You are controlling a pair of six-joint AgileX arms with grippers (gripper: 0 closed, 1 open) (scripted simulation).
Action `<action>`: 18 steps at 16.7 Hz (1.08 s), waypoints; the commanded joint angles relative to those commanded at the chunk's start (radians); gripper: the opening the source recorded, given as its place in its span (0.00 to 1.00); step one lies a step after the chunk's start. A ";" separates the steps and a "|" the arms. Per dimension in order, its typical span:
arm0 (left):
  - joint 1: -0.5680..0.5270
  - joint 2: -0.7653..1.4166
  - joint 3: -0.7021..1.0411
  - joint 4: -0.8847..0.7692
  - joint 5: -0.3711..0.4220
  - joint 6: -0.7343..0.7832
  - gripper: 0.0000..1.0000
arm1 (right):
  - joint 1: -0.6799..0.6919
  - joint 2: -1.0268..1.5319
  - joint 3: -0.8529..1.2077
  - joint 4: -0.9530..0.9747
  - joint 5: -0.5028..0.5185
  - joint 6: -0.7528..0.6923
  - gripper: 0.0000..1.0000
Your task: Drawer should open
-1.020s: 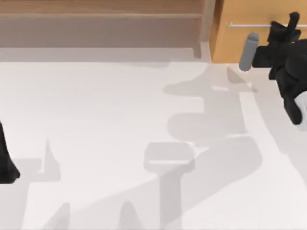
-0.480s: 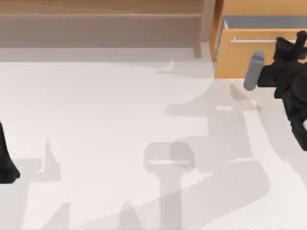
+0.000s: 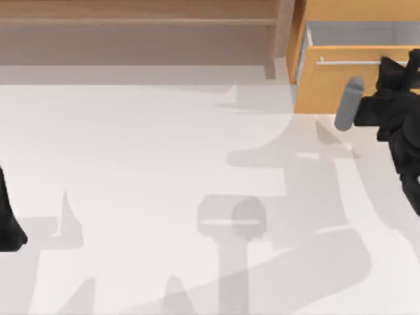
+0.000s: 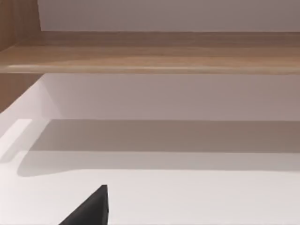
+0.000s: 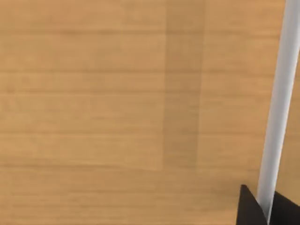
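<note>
Top view is showing the drawer point(image 3: 341, 85) at the desk's point(image 3: 164, 164) far right sliding further out than a second ago, grey interior widening; right end effector point(image 3: 397, 65) is clamping its handle point(image 3: 348, 62); left arm is idling.

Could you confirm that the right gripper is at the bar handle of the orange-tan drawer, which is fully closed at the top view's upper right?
Not quite: the drawer is partly open. The top view shows its grey interior behind the front. The right gripper is indeed at the bar handle.
</note>
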 joint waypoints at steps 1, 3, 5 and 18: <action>0.000 0.000 0.000 0.000 0.000 0.000 1.00 | 0.004 -0.009 -0.023 0.015 0.005 -0.001 0.00; 0.000 0.000 0.000 0.000 0.000 0.000 1.00 | 0.015 -0.032 -0.090 0.053 0.018 0.000 0.00; 0.000 0.000 0.000 0.000 0.000 0.000 1.00 | 0.029 -0.061 -0.170 0.097 0.030 0.003 0.00; 0.000 0.000 0.000 0.000 0.000 0.000 1.00 | 0.085 -0.126 -0.385 0.248 0.086 0.001 0.00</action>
